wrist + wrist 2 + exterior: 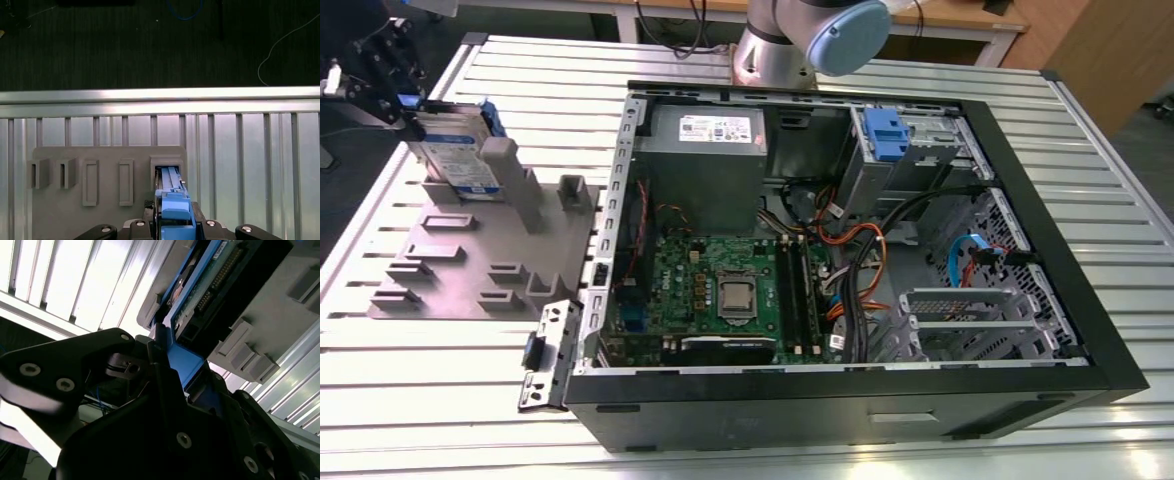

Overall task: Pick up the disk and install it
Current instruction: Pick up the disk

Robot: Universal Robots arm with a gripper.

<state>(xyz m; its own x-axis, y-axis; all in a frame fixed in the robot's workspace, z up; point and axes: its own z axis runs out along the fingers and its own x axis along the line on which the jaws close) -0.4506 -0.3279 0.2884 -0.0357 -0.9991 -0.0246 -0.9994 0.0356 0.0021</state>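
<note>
The gripper [414, 110] is shut tight on the blue frame of the disk [458, 152]. In both wrist views the dark fingers [159, 347] press on each side of that blue frame [172, 202]. The disk stands up on its edge in a slot of the grey holder [467, 260], on the exterior view's left. The holder sits on the metal table [427, 390], just beside the open computer case [1101, 330].
</note>
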